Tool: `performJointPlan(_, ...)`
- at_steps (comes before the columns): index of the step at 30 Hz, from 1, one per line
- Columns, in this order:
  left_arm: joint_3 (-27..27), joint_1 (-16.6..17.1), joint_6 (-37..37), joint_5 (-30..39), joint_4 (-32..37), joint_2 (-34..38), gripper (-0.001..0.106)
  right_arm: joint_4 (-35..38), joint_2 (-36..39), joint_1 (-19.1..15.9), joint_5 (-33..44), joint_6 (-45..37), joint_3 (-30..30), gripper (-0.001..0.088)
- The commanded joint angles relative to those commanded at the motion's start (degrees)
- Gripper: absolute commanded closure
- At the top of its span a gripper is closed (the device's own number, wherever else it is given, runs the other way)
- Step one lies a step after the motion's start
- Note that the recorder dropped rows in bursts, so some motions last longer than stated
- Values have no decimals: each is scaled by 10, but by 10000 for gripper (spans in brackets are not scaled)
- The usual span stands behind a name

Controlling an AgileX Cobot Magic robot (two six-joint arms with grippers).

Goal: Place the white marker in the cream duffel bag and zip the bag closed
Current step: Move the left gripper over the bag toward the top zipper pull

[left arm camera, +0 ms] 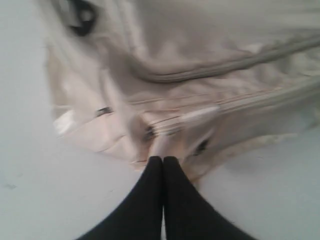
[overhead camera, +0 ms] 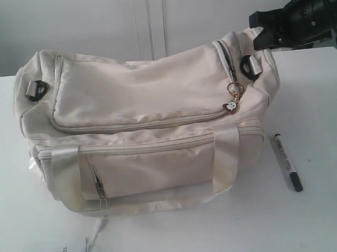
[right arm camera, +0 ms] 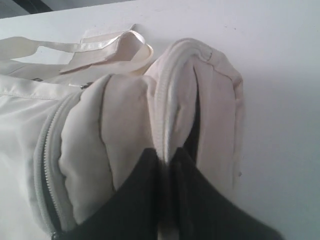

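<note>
At bag point(overhead camera: 142, 87) end | my right gripper point(right arm camera: 167, 156) pinches zip-seam fold point(right arm camera: 167, 100), I judge to tension it for unzipping | my left gripper point(left arm camera: 163, 160) closed near other end, hold unclear | marker point(overhead camera: 288, 162) lies on table point(overhead camera: 317, 91) beside bag, untouched

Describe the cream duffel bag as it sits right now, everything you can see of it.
The cream duffel bag is soft, matte-looking fabric with shiny webbing handles, a zipped front pocket, black strap rings at both ends and a gold charm on the top zip. It sits upright on the white table, sagging. The top zip gapes slightly at the end where the right gripper pinches a fabric fold.
</note>
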Motion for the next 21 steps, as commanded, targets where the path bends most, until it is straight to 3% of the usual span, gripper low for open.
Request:
performJointPlan(2,-32,-4,140,45,-163,56,1053,5,0,0,1,0,0,868)
performJointPlan(4,-56,-30,189,47,-222,112,1049,5,0,0,-1,0,0,868)
performJointPlan(15,-156,-181,227,-92,-241,293,717,3,0,0,-5,3,0,868)
performJointPlan(21,-228,-222,223,-99,-264,386,581,3,0,0,-5,3,0,868)
